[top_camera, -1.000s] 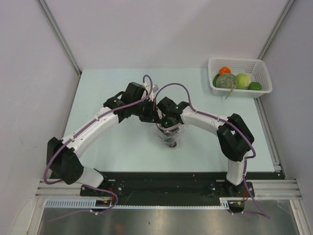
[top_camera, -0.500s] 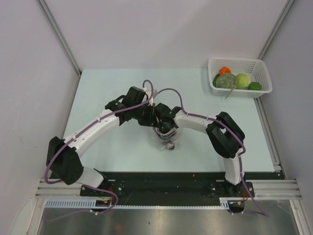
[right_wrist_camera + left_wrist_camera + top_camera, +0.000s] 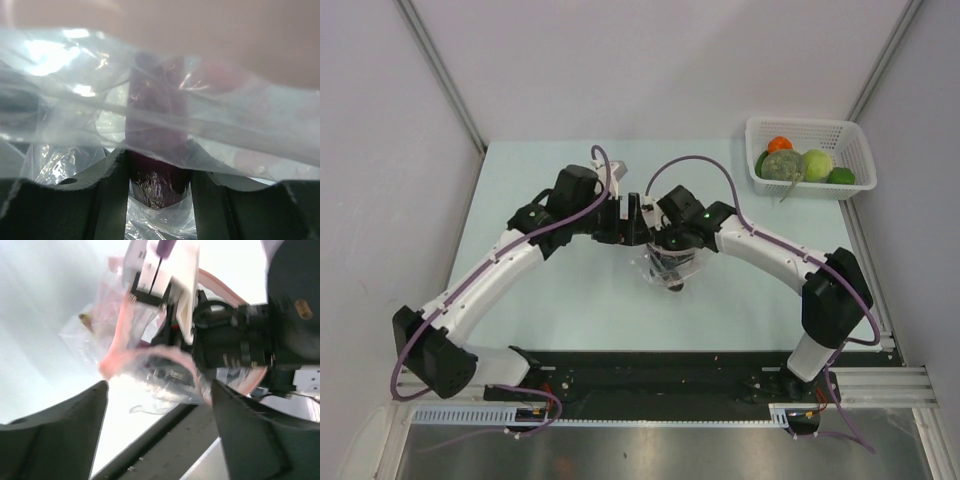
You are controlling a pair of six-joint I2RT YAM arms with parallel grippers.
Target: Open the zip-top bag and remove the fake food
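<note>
The clear zip-top bag point(image 3: 670, 272) hangs crumpled around my right gripper over mid-table, its pink zip strip point(image 3: 122, 330) bent open in the left wrist view. My right gripper point(image 3: 670, 250) reaches down into the bag mouth. In the right wrist view its fingers point(image 3: 112, 200) press both sides of the purple eggplant point(image 3: 159, 187), with plastic draped over it. My left gripper point(image 3: 632, 222) hovers just left of the bag, open, with nothing between its fingers point(image 3: 65, 425). The other fake food sits in the white basket point(image 3: 807, 124): an orange-red ball point(image 3: 779, 144), a mottled head point(image 3: 782, 165), a pale green piece point(image 3: 817, 163) and a dark green pepper point(image 3: 841, 176).
The basket stands at the table's far right corner beside the right wall. Both arms arch over the middle of the pale green table point(image 3: 520, 190). A black rail point(image 3: 660, 375) runs along the near edge.
My left gripper has let go of the bag and opened, rising slightly. The right arm has risen a little, with its gripper still down in the bag.
</note>
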